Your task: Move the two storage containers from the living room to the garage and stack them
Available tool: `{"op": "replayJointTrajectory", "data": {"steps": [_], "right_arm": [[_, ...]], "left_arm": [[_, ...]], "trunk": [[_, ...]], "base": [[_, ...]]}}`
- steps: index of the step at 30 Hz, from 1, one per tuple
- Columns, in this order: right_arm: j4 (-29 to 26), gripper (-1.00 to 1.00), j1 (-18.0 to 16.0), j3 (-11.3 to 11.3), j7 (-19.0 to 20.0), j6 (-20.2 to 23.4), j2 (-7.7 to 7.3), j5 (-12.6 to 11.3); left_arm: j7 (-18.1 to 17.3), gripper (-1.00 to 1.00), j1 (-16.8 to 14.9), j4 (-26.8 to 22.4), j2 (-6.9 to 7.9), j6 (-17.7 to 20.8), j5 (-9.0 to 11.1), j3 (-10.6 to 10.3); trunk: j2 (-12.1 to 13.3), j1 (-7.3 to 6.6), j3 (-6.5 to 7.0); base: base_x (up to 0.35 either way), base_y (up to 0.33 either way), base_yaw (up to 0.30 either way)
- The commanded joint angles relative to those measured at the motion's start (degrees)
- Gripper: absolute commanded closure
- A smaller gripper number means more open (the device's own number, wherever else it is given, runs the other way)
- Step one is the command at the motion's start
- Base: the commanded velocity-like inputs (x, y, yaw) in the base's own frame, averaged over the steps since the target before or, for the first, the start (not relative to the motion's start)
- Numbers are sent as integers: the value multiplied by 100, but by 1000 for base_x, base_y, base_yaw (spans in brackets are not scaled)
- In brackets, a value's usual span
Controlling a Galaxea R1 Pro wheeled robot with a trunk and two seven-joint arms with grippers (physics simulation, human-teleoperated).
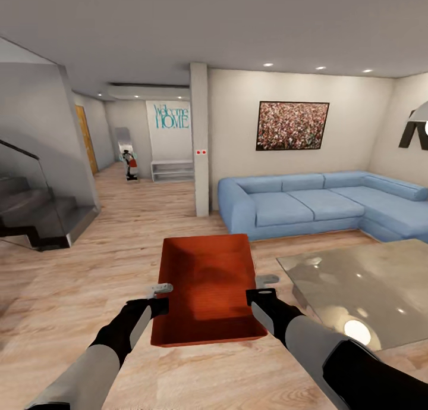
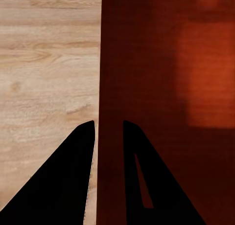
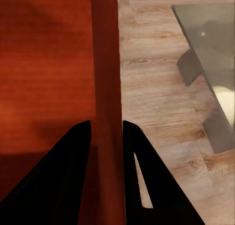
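Gripping the orange-red storage container [image 1: 205,291] from both sides, the two grippers hold it level above the wood-plank floor [image 1: 89,279] of the living room, straight ahead of the robot. The left gripper [image 1: 159,297] is pinched onto the bin's left wall: in the left wrist view its dark fingers [image 2: 68,186] straddle that wall's rim, one outside over the planks and one inside over the bin's flat bottom, with only the wall's thickness between them. The right gripper [image 1: 261,295] is likewise clamped on the right wall, its fingers [image 3: 63,181] standing either side of the rim in the right wrist view, one over the red interior [image 3: 44,63] and the other over the floor. Just beside the right gripper, the glass coffee table [image 1: 362,285] comes near the bin's right side, its corner close but not touching; its edge and leg [image 3: 193,63] also show in the right wrist view. To the left the planks run open toward the staircase [image 1: 41,210] and down the hallway [image 1: 125,178] past the pillar [image 1: 201,136]. The blue sofa [image 1: 321,202] sits ahead on the right, well apart from the bin. Both forearms reach forward and slightly inward, wrists roughly level, with the bin spanning the gap between them.
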Motion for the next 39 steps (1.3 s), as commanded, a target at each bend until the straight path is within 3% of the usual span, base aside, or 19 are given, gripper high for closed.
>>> {"op": "replayJointTrajectory", "data": {"steps": [1, 18, 24, 39], "right_arm": [[-42, 100, 1, 122, 22, 28, 17, -44], [-42, 100, 1, 122, 26, 28, 17, -44], [-42, 100, 1, 122, 30, 28, 11, -44], [-42, 100, 1, 122, 30, 28, 17, -44]], "left_arm": [[297, 100, -2, -2, -6, 39, -105, 43], [296, 100, -2, 1, -6, 39, -106, 43], [299, 100, -2, 13, -6, 39, -106, 47], [296, 100, -2, 60, -6, 40, -97, 70]], "trunk": [[-5, 2, 1], [-5, 2, 58], [-5, 2, 60], [-5, 2, 60]], "base": [[0, 0, 300], [0, 0, 299], [99, 0, 52], [312, 0, 1]]}}
